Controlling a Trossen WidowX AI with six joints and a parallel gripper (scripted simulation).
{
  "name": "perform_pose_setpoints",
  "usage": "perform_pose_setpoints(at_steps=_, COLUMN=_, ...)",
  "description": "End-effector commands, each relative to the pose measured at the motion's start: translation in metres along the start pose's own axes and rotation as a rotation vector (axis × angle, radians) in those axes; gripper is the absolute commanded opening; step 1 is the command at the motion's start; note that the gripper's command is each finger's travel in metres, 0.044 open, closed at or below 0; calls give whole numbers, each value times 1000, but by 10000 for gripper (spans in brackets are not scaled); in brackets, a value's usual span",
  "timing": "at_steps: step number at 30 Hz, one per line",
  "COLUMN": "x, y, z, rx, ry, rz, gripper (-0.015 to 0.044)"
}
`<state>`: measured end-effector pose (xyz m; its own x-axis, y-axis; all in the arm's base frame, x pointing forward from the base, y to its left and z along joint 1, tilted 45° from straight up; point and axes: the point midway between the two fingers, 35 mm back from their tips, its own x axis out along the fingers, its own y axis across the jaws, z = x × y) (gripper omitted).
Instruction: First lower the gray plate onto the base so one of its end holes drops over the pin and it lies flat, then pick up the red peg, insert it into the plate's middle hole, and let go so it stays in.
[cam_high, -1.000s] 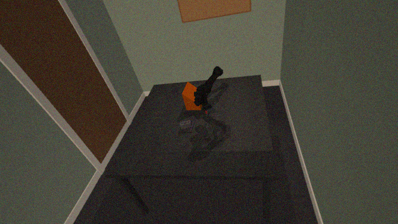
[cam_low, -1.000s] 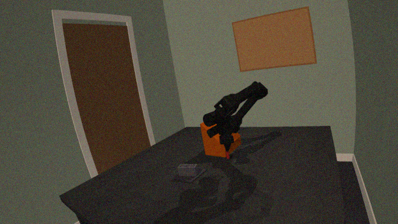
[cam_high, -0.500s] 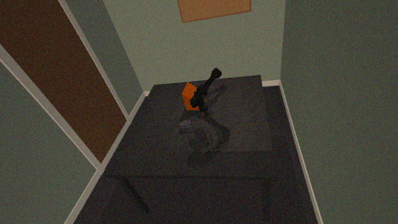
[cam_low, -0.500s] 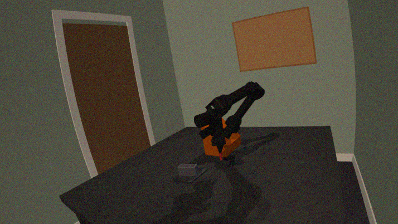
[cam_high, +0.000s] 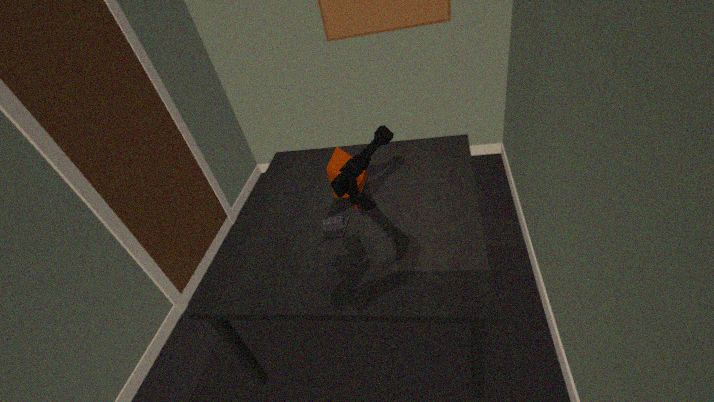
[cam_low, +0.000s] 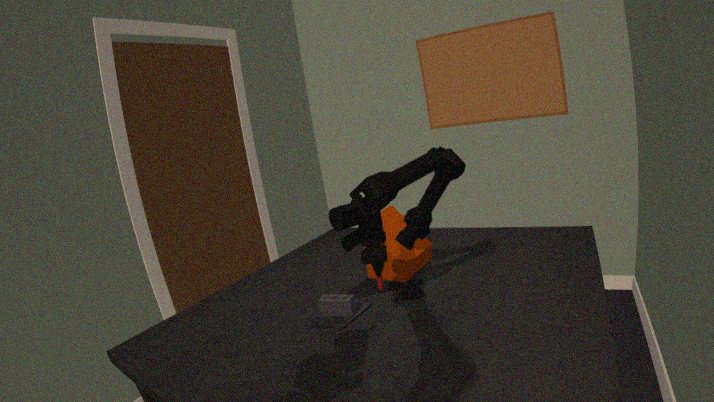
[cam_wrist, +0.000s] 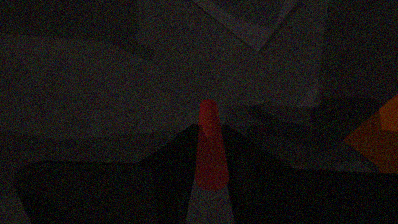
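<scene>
Clearly the black parallel-jaw claw (cam_low: 378, 272) is clenched on the short red cylindrical peg (cam_low: 380, 284), whose lower end pokes out beneath the fingers and hangs just above the dark desk (cam_low: 525, 300). From the exterior view the black jointed arm (cam_low: 400, 185) folds down in front of an orange faceted block (cam_low: 407, 260), and the flat gray plate (cam_low: 357, 312) lies on the small gray base block (cam_low: 335, 304), down and left of the peg and apart from it. Seen from the top view, only a red sliver of the peg (cam_high: 356, 206) shows under the arm, near the base (cam_high: 334, 225). Only the wrist view shows the peg (cam_wrist: 210, 150) pinched between the dark fingers, with the orange block (cam_wrist: 380, 135) at the right edge.
</scene>
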<state>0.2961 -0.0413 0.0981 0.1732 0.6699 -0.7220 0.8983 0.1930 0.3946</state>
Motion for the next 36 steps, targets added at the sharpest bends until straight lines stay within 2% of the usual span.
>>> perform_pose_setpoints(at_steps=1, x=0, y=0, z=11, rx=-6, ry=-3, rz=-2, gripper=0)
perform_pose_setpoints(at_steps=36, x=4, y=-16, z=119, rx=-11, ry=4, rz=3, gripper=0)
